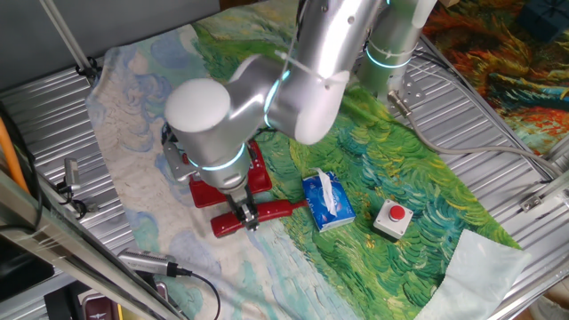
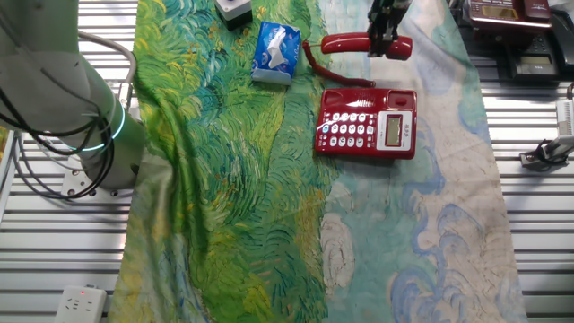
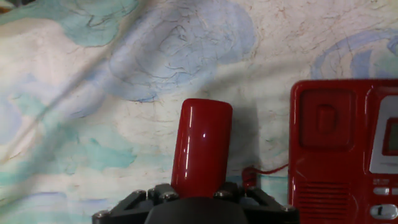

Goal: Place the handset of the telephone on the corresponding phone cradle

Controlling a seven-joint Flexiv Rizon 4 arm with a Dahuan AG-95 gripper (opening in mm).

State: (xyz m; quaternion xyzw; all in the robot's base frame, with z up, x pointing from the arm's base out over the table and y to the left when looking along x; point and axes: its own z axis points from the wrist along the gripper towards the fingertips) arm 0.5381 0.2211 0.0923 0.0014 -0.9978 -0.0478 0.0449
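**Handset pinched near its middle, cradle just beside**

Closed around the handset (image 3: pixel 201 146), both fingers (image 2: pixel 387 36), pinching it across its narrow width near the middle. Rigid, by the look of the moulded shell: no sag along the length. Probably light and hollow. Glossy, so likely slippery; near-central hold, so neither end should swing or droop much. Near the middle of the bar, a well-balanced place to grip. Thin red cord trailing from the far end toward the telephone (image 2: pixel 366 124): some drag to expect.

Glossy red, elongated, rounded at both ends, with a bright highlight on the curve. Held above the painted cloth of the counter (image 1: pixel 133 124), parallel to the base and not yet seated.

Just beside the fingers, the phone cradle (image 3: pixel 326 134): an empty recessed strip of the red base, next to the grey display and pale keys. Farther off, beyond the cord end, a blue tissue pack (image 2: pixel 275 49).
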